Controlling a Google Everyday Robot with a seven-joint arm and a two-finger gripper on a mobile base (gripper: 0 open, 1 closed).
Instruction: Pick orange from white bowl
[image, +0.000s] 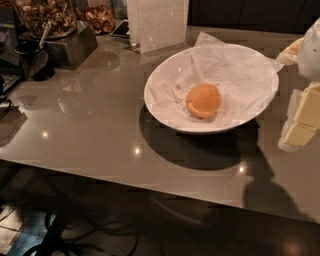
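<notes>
The orange (203, 100) lies in the white bowl (165, 107), a little left of its middle, on the crumpled white paper (235, 70) that lines it. The bowl stands on the glossy grey table (90, 125), right of centre. My gripper (299, 125) shows at the right edge of the camera view as pale yellow blocks under a white arm part (311, 50). It is to the right of the bowl, just outside its rim and apart from the orange. It holds nothing that I can see.
A white upright card (157, 22) stands just behind the bowl. At the back left are a jar of nuts (45, 15) on a metal box (70, 45), a black cup (31, 59) and a dish of dried snacks (100, 17). The table's front edge (150, 182) runs below the bowl.
</notes>
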